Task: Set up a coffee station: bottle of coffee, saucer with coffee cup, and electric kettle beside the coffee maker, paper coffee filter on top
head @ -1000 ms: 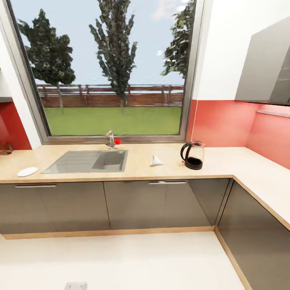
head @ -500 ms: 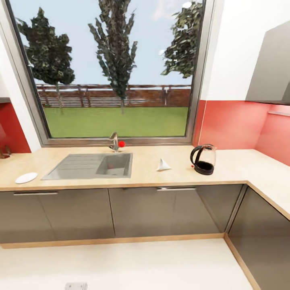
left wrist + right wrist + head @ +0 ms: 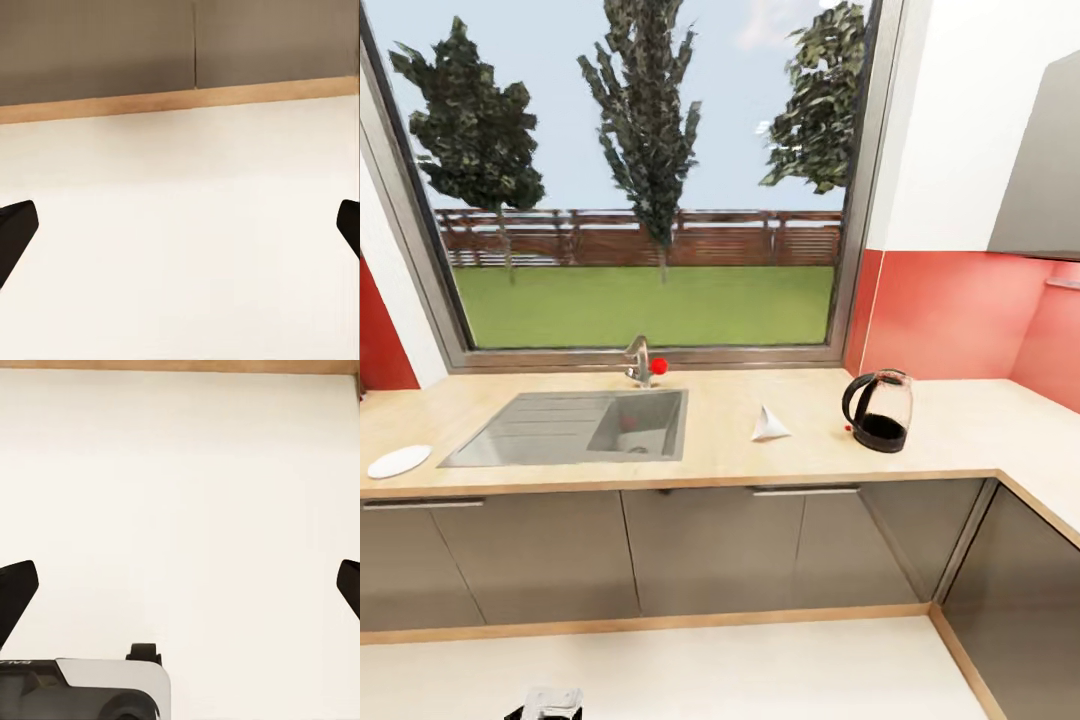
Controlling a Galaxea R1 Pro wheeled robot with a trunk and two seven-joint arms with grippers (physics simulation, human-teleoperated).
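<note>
Light-wood countertop point(image 3: 710, 470) runs across the kitchen under a wide window point(image 3: 650, 180) looking onto grass and trees, with grey cabinet fronts point(image 3: 710, 545) below and red backsplash point(image 3: 950, 315) toward 2 o'clock. Going left to right along the worktop: the saucer point(image 3: 398, 461) lies flat near 9 o'clock, then the steel sink point(image 3: 575, 428) with its tap, then the paper coffee filter point(image 3: 768, 425) resting on its side (well apart from the saucer), then the electric kettle point(image 3: 880, 411) upright near 3 o'clock. Pale floor point(image 3: 690, 670) lies at 6 o'clock. Over that floor, the left gripper point(image 3: 180, 232) is spread wide and empty; the right gripper point(image 3: 180, 592) likewise gapes, empty.
</note>
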